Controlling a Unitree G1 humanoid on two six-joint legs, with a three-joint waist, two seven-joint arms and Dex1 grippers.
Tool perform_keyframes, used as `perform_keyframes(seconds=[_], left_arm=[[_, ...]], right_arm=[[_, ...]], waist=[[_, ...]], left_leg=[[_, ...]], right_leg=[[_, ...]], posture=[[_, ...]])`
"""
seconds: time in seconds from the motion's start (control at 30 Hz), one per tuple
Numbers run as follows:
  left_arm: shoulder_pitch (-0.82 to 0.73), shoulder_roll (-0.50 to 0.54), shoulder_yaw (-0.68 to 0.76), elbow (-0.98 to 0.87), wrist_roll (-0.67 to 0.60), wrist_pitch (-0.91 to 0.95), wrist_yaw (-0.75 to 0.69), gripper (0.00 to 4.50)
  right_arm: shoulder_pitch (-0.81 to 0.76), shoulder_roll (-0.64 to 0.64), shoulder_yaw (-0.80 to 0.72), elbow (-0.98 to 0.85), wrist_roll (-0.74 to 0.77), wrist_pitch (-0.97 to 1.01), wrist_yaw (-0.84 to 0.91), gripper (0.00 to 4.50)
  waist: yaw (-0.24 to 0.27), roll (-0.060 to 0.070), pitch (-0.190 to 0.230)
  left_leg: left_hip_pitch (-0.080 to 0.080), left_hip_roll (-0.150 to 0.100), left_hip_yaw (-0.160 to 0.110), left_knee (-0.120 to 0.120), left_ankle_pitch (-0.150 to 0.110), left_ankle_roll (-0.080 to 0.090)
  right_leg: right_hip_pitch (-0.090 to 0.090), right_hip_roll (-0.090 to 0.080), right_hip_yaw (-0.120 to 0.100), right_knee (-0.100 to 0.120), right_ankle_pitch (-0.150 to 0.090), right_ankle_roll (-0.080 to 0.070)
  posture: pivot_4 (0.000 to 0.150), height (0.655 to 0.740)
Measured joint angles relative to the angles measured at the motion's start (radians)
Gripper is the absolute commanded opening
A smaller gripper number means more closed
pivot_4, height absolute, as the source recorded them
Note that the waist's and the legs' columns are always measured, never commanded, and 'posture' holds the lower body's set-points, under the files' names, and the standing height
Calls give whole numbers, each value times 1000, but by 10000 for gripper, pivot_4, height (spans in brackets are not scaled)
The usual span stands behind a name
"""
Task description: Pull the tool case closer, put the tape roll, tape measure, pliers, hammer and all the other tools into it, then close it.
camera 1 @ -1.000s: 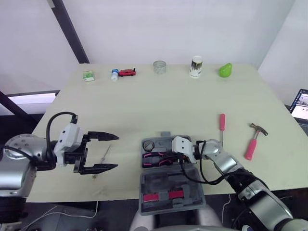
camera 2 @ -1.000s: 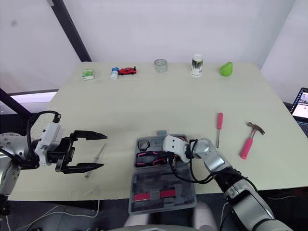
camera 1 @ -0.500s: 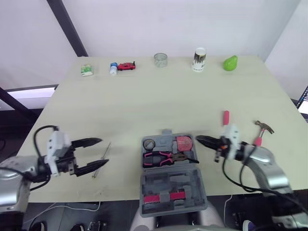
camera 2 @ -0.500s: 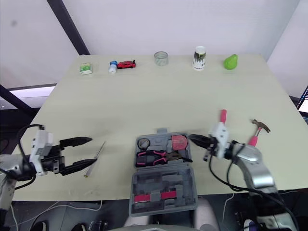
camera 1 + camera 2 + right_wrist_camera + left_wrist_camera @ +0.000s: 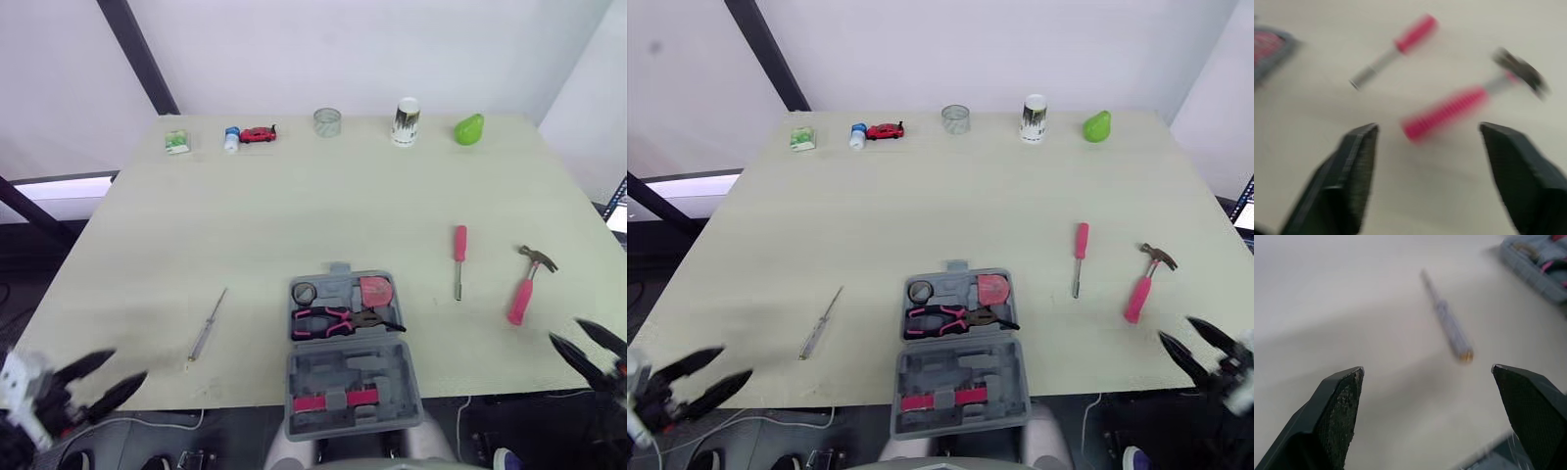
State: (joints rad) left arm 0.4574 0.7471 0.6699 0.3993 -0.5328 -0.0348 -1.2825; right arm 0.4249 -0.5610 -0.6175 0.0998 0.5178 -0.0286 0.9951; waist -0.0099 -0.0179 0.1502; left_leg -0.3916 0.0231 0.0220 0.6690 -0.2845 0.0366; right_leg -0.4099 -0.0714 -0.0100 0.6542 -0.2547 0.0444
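Observation:
The grey tool case (image 5: pixel 345 338) lies open near the table's front edge, its lid half (image 5: pixel 353 392) toward me. Inside lie a small tape roll (image 5: pixel 303 292), a pink tape measure (image 5: pixel 374 291) and pink-handled pliers (image 5: pixel 338 320). A thin grey screwdriver (image 5: pixel 207 326) lies left of the case. Right of it are a pink screwdriver (image 5: pixel 458 257) and a pink-handled hammer (image 5: pixel 526 286). My left gripper (image 5: pixel 127 365) stands open at the front left edge, facing the grey screwdriver (image 5: pixel 1447 323). My right gripper (image 5: pixel 565 331) stands open at the front right edge, just short of the hammer (image 5: pixel 1449 111).
Along the far edge stand a green packet (image 5: pixel 177 142), a small bottle (image 5: pixel 231 139), a red toy car (image 5: pixel 258 134), a glass jar (image 5: pixel 326 121), a white cup (image 5: pixel 405 120) and a green pear-shaped object (image 5: pixel 468 128). A laptop corner (image 5: pixel 617 211) shows at the right.
Both arms have drawn back from the case area to the table's front corners. My right gripper left the case and opened; the tape measure now lies in the case.

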Motion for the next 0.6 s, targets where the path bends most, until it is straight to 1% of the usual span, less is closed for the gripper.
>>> perform_keyframes(seconds=[0.07, 0.17, 0.23, 0.4, 0.5, 0.6], left_arm=[[0, -3, 7, 17, -1, -17, 1, 45000], [7, -8, 28, 48, -1, -41, 2, 45000], [17, -11, 31, 72, -1, -53, 0, 45000], [15, -13, 31, 85, -1, -71, -1, 45000], [5, -13, 29, 79, -1, -80, -1, 45000], [-5, -16, 14, 1, -1, -85, -2, 45000]], right_arm=[[11, 6, -22, 35, 11, -22, 6, 44808], [37, 6, -52, 90, 19, -52, 19, 44808], [56, 6, -63, 121, 19, -60, 22, 44808], [60, 6, -64, 103, 22, -55, 14, 44808], [68, 6, -49, 21, 26, -17, -3, 44808], [72, 3, -8, -134, 42, 45, -21, 44808]], waist=[[0, -1, -1], [0, -1, -1], [0, -1, 0], [-1, -1, -1], [0, 0, -1], [1, 0, -1]], left_leg=[[3, 1, 0, 1, 0, 0], [10, 1, 1, 0, 0, -1], [10, 1, 1, 0, 0, -1], [10, 1, 0, 0, 0, -1], [9, 1, 0, 0, 0, -1], [9, 1, 0, -1, 0, -1]], right_leg=[[1, -1, 1, 2, 0, 0], [6, -5, 1, 2, -1, 1], [6, -6, 1, 1, -1, -1], [6, -8, 4, 1, 0, -1], [6, -9, 4, 1, 0, -1], [6, -10, 4, 1, 0, -1]], posture=[[1500, 7400], [1500, 7400], [1500, 7400], [1500, 7400], [1500, 7400], [1500, 7400]])
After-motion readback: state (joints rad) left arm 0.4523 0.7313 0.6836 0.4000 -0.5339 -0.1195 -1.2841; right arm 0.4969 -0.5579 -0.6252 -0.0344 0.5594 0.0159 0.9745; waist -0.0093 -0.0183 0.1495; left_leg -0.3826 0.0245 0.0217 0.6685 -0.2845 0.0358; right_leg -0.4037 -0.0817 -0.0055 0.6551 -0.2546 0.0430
